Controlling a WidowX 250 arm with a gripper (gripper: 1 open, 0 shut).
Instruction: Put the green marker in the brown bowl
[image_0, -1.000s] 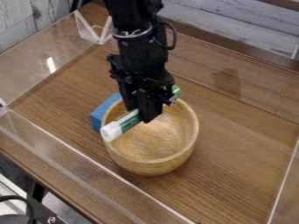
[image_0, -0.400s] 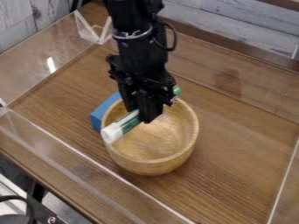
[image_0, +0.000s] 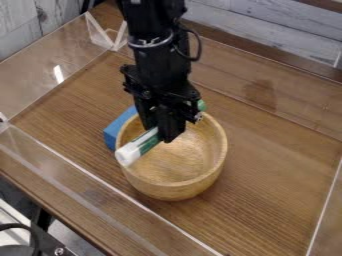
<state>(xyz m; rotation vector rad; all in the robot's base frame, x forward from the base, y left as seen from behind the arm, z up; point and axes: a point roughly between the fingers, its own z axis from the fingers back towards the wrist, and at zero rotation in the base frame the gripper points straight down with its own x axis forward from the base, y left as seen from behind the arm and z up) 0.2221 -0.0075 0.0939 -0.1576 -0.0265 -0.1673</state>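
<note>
Your gripper points straight down over the left part of the brown bowl, and its black fingers are clamped on the green marker. The marker lies slanted in the grip: its white barrel runs down and to the left, with the blunt white end sticking out over the bowl's left rim, while the green cap end shows at the upper right, beside the black fingers. From this view you cannot tell whether the white end touches the rim or hangs just above it. The marker is not lying loose in the bowl. The bowl's light wooden inside is bare to the right of the gripper, and the grain shows plainly there. The bowl sits on the wooden tabletop, toward the near middle of it. Just to the left of the bowl, partly hidden behind the bowl's rim, lies a blue block, close against the bowl's outer wall. The black arm rises from the gripper toward the far edge. Clear walls stand along the near and left sides of the tabletop, and a pale plank wall runs along the far right.
</note>
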